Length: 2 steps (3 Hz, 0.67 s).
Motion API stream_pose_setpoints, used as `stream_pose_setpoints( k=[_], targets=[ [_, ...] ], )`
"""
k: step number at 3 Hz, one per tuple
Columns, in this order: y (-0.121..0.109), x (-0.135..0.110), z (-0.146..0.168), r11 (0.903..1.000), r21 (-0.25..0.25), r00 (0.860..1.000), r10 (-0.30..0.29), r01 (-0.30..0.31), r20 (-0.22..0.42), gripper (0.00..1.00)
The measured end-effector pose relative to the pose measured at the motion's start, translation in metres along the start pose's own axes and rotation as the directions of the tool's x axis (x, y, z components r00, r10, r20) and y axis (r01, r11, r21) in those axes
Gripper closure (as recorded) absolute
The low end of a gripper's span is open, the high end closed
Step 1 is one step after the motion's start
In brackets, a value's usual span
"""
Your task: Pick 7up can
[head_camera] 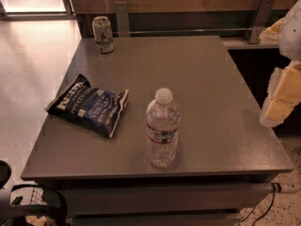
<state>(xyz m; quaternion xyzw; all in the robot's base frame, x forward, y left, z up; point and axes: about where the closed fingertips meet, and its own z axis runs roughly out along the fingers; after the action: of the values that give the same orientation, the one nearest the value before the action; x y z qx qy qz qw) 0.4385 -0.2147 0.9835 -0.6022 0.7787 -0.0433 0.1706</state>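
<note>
The small silvery-green metal 7up can (103,34) stood at the far left corner of the grey surface (211,79), well apart from the pincer (281,95) beyond the right edge (open or closed, I could not tell), so a long reach might nudge it off

the can (103,34) stands upright at the back left corner of the bench (211,79), close to the rear edge. the chip bag (89,105) lies flat on the left side, in front of the can and well apart from it. the water bottle (162,128) stands upright near the front edge, about mid-width, just right of the chip bag and not touching it. the gripper (281,98) hangs at the bench's right edge, well apart from the water bottle and farthest from the can.
</note>
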Motion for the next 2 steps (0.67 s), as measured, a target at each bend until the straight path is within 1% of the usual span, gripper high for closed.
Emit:
stream_pose_setpoints(
  k=[1, 2],
  targets=[
    [0.0, 0.0, 0.0, 1.0, 0.0, 1.0, 0.0, 0.0, 0.0, 0.0],
    [-0.017, -0.004, 0.002, 0.9995, 0.025, 0.999, 0.019, -0.02, 0.042, 0.0]
  ],
)
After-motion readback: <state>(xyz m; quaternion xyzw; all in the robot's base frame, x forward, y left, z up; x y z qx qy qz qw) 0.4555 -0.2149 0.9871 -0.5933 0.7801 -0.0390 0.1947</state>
